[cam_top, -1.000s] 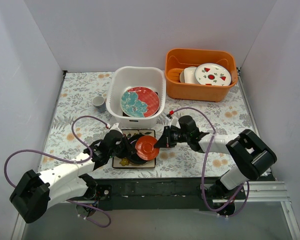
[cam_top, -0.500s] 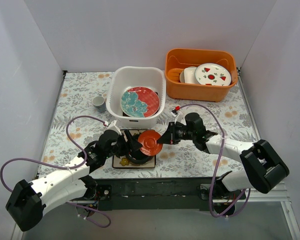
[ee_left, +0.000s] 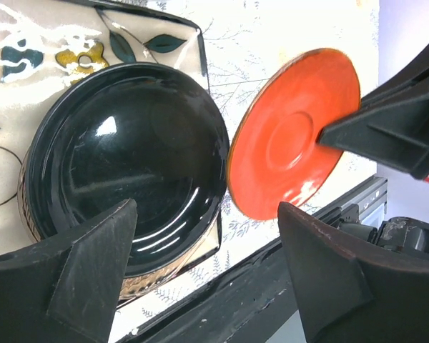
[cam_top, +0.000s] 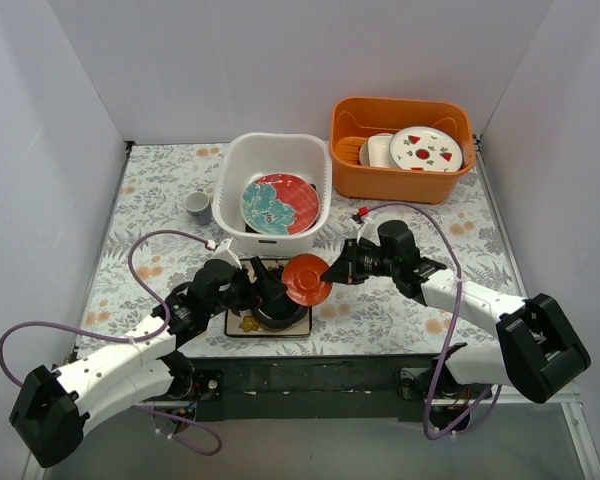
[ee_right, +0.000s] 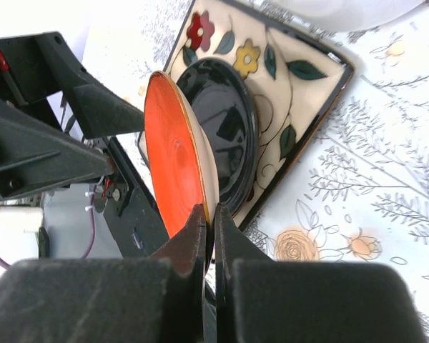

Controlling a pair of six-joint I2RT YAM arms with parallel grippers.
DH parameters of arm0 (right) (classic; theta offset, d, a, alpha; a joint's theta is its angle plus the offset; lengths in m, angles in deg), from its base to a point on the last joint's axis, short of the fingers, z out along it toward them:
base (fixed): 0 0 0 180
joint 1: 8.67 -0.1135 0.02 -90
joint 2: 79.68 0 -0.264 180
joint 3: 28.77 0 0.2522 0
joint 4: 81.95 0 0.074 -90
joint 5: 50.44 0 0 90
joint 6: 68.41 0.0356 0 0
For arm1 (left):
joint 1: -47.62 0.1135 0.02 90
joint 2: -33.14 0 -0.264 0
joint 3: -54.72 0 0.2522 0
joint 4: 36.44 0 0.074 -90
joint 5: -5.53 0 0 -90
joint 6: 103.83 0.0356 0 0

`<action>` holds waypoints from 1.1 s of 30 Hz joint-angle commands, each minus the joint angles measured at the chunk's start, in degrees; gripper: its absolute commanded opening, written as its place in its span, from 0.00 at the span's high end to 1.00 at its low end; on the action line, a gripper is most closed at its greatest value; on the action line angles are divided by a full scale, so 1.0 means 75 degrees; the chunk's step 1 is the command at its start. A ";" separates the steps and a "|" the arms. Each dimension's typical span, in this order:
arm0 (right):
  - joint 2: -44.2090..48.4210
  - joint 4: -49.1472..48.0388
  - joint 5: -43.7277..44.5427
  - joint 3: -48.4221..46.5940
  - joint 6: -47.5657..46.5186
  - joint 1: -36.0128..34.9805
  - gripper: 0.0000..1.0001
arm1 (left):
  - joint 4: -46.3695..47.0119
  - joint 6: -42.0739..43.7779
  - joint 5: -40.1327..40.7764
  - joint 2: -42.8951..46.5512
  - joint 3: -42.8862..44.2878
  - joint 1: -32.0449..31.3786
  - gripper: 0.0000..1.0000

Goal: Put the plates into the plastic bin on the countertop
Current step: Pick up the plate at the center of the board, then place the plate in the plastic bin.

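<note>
My right gripper (cam_top: 332, 272) (ee_right: 207, 211) is shut on the rim of the small red round plate (cam_top: 307, 279) (ee_right: 173, 164) (ee_left: 293, 143) and holds it tilted on edge above the countertop (cam_top: 160, 190). Just left of it, a dark round plate (cam_top: 270, 310) (ee_left: 129, 157) (ee_right: 225, 121) lies on a white square flowered plate (cam_top: 242, 323) (ee_left: 28, 50) (ee_right: 300, 100). My left gripper (cam_top: 263, 290) (ee_left: 207, 211) hangs open over the dark plate's near edge, touching nothing. The white plastic bin (cam_top: 273, 145) behind holds a teal-and-red plate (cam_top: 278, 203).
An orange tub (cam_top: 400, 185) at the back right holds a white round plate with red marks (cam_top: 425, 148) and other white dishes. A small cup (cam_top: 198, 207) stands left of the bin. The black front edge (cam_top: 360, 370) runs just below the stacked plates.
My left gripper has opened and let go of the red plate. The right gripper has carried that plate up and a little toward the bin.
</note>
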 commanded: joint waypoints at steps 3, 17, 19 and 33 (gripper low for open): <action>0.0272 -0.0001 -0.0178 -0.0601 -0.0140 0.0296 0.99 | -0.0022 0.0252 0.0053 0.0100 0.0296 -0.0043 0.20; 0.0823 0.0375 0.0021 -0.0953 -0.0328 0.0519 0.99 | 0.0118 0.0228 0.0030 0.0346 -0.0160 -0.0054 0.13; 0.0916 0.0305 0.0149 -0.0976 -0.0339 0.0519 0.99 | 0.0083 0.0322 -0.0017 0.0253 -0.0219 -0.0054 0.12; -0.0184 0.0821 0.0279 -0.2956 -0.0844 0.0578 0.99 | 0.0516 0.0580 -0.0075 -0.0439 -0.0477 -0.0078 0.09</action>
